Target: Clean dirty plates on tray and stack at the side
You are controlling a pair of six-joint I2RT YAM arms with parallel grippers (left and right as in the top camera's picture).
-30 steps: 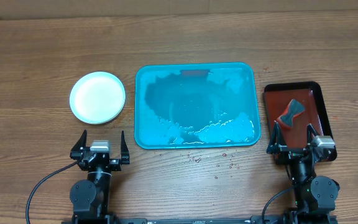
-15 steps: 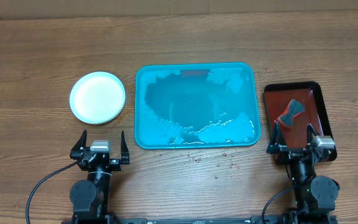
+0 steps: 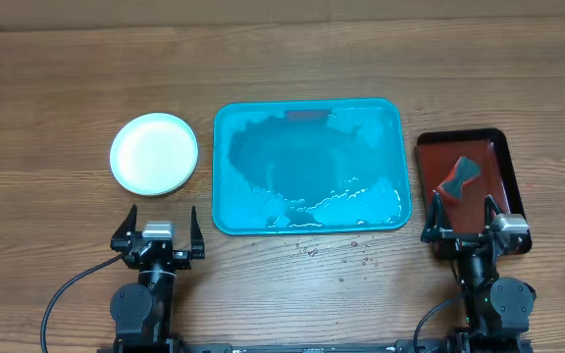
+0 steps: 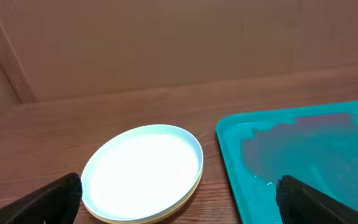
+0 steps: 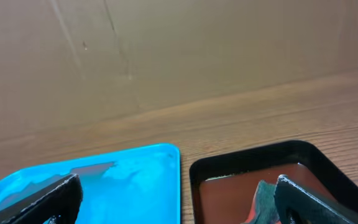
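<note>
Two grippers are seen at the near edge of the overhead view, the left gripper [image 3: 159, 218] and the right gripper [image 3: 463, 209]. Each has its fingers spread wide, and nothing is held between them. The plates [image 3: 154, 155] are stacked on the bare wooden tabletop [image 3: 67, 88], left of the turquoise tray [image 3: 308, 102] and apart from it, just beyond the left gripper. Only a white top plate is shown from above. The tray is set in the middle of the table, and a wet film with pale patches is seen across its floor. Small droplets [image 3: 346, 257] are scattered on the wood just in front of it. A dark red tray [image 3: 507, 172] is placed to the right, with a bow-shaped grey-and-red object [image 3: 458, 177] lying in it.

From the left wrist, the two dark fingers [image 4: 48, 199] are seen far apart at the lower corners. The plate stack is framed between them, and a pale yellowish rim shows under the white plate. How many plates lie beneath cannot be told. The tray's corner is seen at the right.

From the right wrist, the fingers [image 5: 48, 202] are likewise parted. The turquoise tray and the dark red tray are seen side by side, close but not touching.
</note>
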